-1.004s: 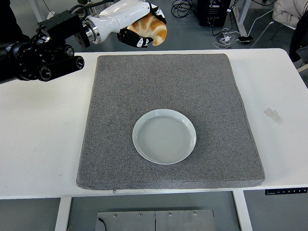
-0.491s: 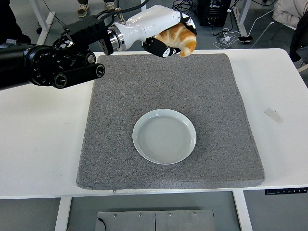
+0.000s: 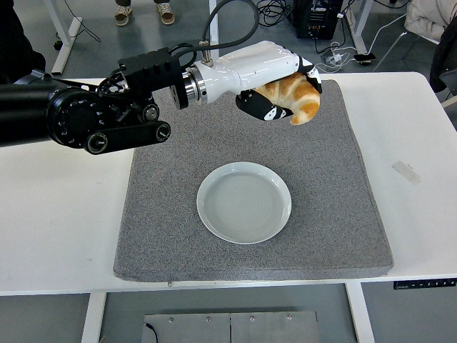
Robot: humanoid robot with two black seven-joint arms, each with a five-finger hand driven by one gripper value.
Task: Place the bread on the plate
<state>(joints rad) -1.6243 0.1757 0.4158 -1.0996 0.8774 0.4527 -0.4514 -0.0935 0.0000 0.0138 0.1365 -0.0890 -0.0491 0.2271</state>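
Observation:
My left hand, white-shelled with black finger pads, is curled around a golden-brown piece of bread. It hovers over the far right part of the grey mat, well above it. An empty pale plate rests in the middle of the mat, below and to the left of the held bread. The black left arm stretches in from the left edge. No right arm shows.
The grey mat covers the middle of the white table. A small strip of tape lies on the table right of the mat. Cables and a black box sit on the floor beyond the far edge.
My left arm has swung rightward and nearer with the bread, from beyond the middle of the mat's far edge to over its far right part.

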